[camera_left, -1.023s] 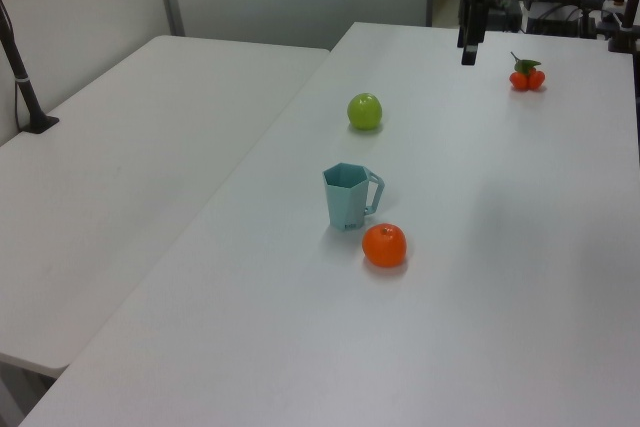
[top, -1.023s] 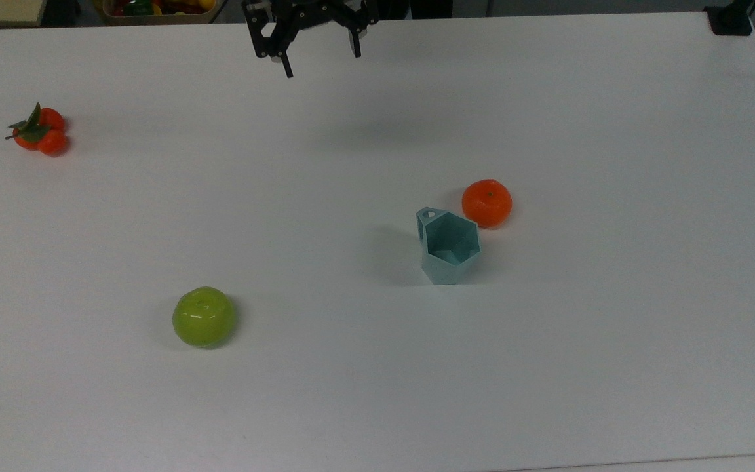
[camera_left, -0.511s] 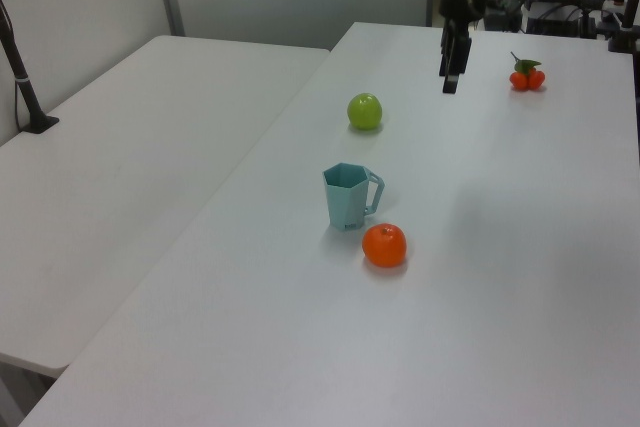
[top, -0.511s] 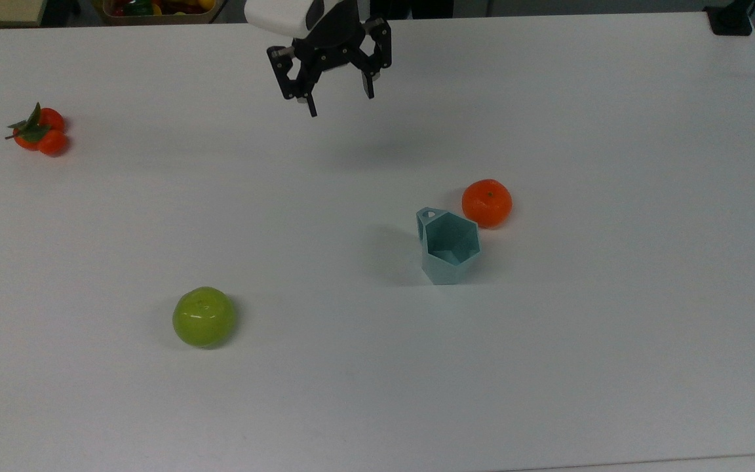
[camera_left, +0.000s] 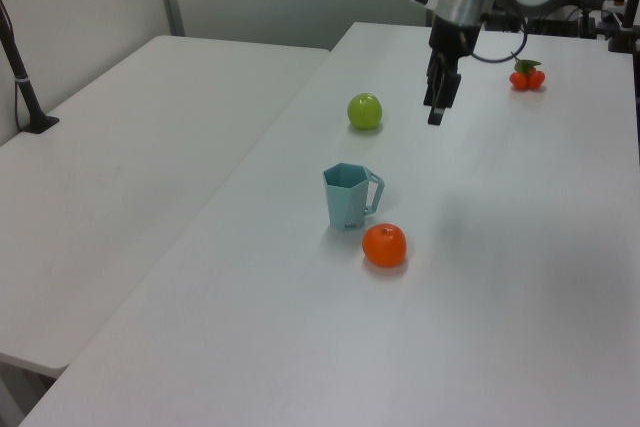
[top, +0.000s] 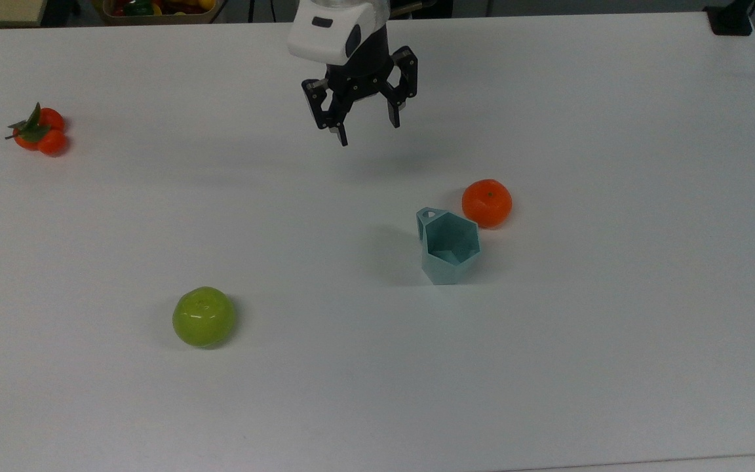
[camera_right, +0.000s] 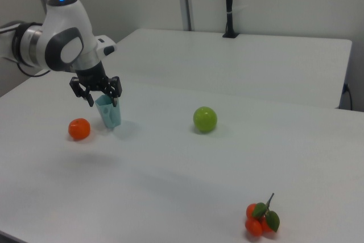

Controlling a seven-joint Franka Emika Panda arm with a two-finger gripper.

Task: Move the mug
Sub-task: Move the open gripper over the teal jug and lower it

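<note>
The pale teal faceted mug (top: 448,249) stands upright on the white table (top: 613,341), its small ring handle at the top view's upper left. It also shows in the left view (camera_left: 346,202) and the right view (camera_right: 110,116). My gripper (top: 369,132) hangs open in the air, nothing between its fingers, well above and to the left of the mug in the top view. In the left view the gripper (camera_left: 436,115) is beyond the mug, high off the table. In the right view the gripper (camera_right: 103,103) overlaps the mug's rim.
An orange (top: 487,202) sits close to the mug's handle side. A green apple (top: 204,316) lies at the top view's lower left. A cluster of small tangerines with leaves (top: 39,131) rests at the far left. A second white table (camera_left: 120,177) adjoins.
The gripper has travelled from the table's far edge toward the mug, down and right in the top view, staying open. The mug and the fruit have not moved.
</note>
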